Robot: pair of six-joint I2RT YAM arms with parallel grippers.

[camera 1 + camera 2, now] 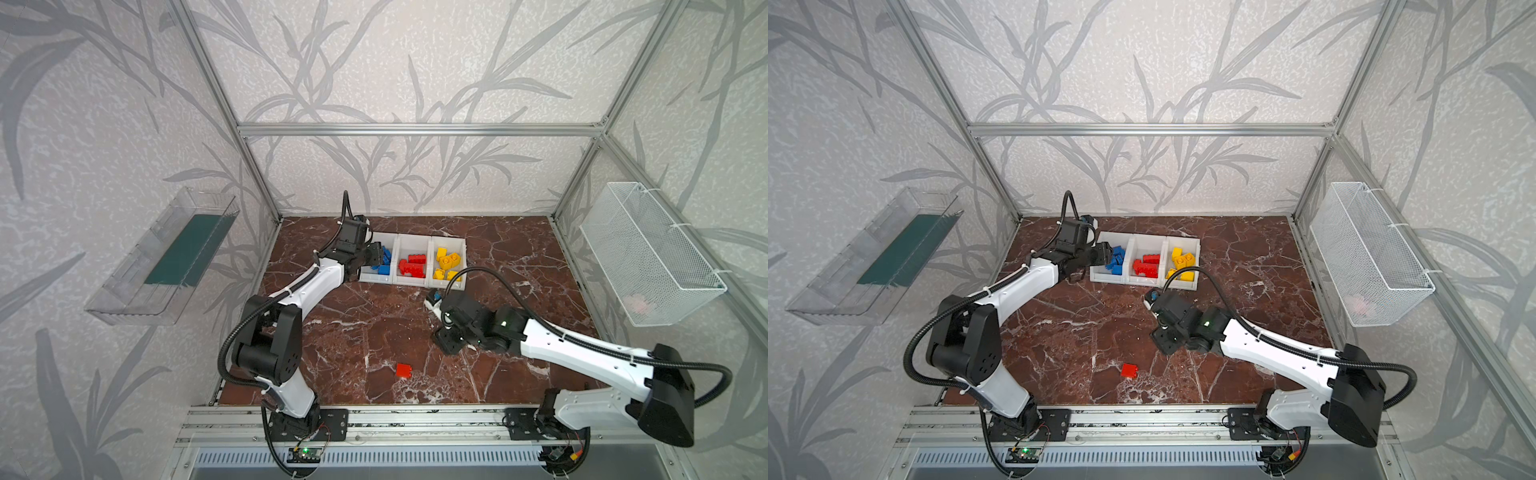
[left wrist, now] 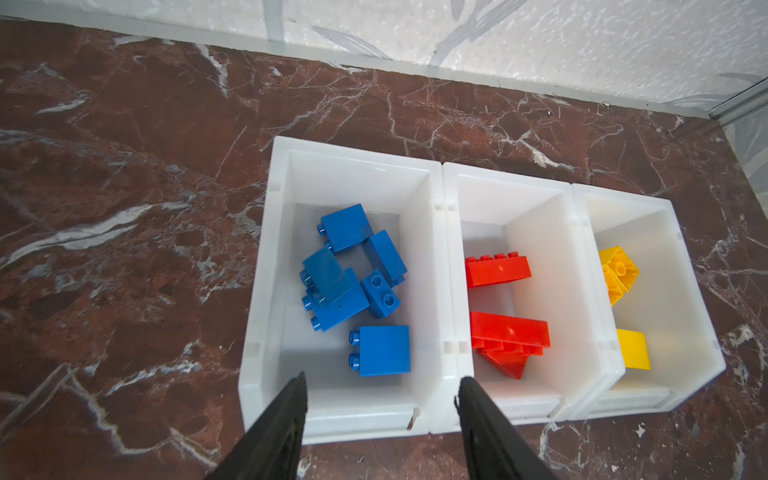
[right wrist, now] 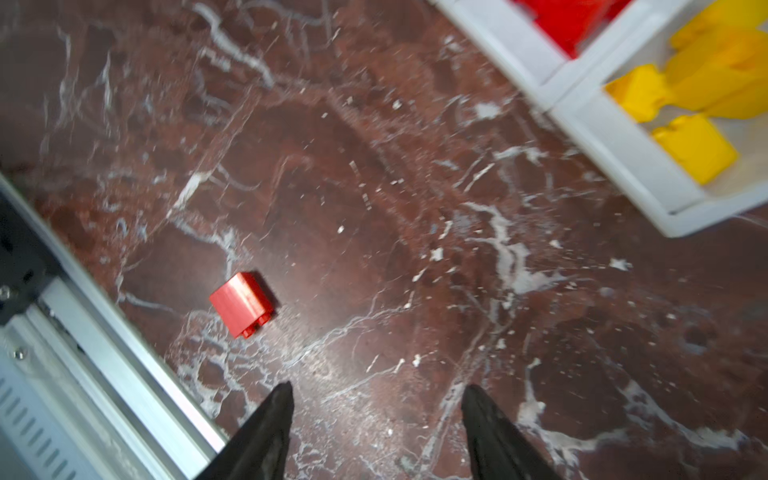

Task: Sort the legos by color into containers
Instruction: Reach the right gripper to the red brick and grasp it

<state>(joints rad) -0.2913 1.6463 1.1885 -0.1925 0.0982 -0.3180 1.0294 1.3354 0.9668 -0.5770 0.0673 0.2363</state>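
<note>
Jaws are noted apart and empty on both: left gripper (image 2: 383, 379) over the blue bin (image 2: 353, 174) of the containers (image 2: 444, 195), right gripper (image 3: 376, 388) above the table (image 3: 374, 199). One red lego (image 3: 243, 303) is seen lying on its side by the front rail (image 3: 104, 332). It could be knocked away by an off-centre descent.

Glossy plastic legos (image 2: 384, 351), smooth plastic containers (image 2: 353, 160), polished marble-look tabletop (image 2: 124, 166).

White arm shells (image 1: 324, 278), black joints (image 1: 270, 345), corrugated black cables (image 1: 345, 203)

Soft, even light fills my cell, shadows faint. My right wrist view smears the table (image 3: 374, 208) and yellow legos (image 3: 694, 149) with blur; my left is sharp.
</note>
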